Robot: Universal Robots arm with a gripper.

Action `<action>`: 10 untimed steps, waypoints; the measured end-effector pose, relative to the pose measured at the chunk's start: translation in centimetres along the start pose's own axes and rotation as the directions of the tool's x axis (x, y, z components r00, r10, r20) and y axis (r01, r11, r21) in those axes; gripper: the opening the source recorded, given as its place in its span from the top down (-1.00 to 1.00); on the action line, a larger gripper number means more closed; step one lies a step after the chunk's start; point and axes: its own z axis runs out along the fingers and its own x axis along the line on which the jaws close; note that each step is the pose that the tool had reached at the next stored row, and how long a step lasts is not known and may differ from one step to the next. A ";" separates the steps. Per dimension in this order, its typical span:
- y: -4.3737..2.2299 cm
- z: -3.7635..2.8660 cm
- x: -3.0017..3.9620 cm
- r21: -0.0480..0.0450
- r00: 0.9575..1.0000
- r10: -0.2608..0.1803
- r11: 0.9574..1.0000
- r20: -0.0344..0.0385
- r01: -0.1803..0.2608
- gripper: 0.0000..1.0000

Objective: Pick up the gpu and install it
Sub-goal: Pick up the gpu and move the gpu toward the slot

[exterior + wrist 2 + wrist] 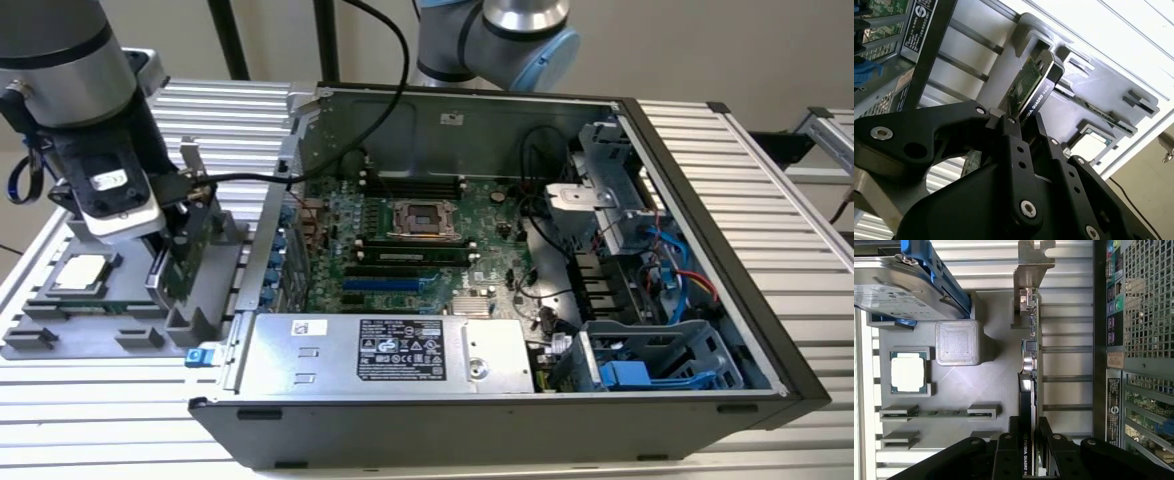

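The black two-fingered gripper (1027, 434) is clamped on the gpu (1030, 357), a thin green circuit card with a black cooler shroud. In both wrist views one finger presses on each face of the card's upper edge. The card stands upright on its long edge in a slot of the grey plastic fixture tray (989, 385), with its silver metal bracket (1030, 270) at the end away from the gripper.

In the exterior view the gripper (163, 243) and the gpu (200, 235) are at the exterior view's left, just beside the outer wall of the open black computer case (467, 425).

On the same tray, apart from the card, a small square silver processor chip (908, 371) lies flat in its own recess. A silver hard drive with blue clips (899, 290) rests beyond it, nearer the bracket end.

Inside the case the green motherboard (441, 270) lies flat, and a silver power supply box (387, 350) sits along the near wall. Tray and case both rest on the ribbed aluminium bench (747, 150).
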 end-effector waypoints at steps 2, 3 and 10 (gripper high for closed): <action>0.00 -0.05 0.00 0.000 1.000 0.000 1.000 0.000 0.000 1.00; 0.01 -0.08 0.01 0.000 1.000 0.000 1.000 0.000 0.000 1.00; 0.01 -0.27 0.01 0.000 1.000 -0.002 1.000 0.000 0.002 1.00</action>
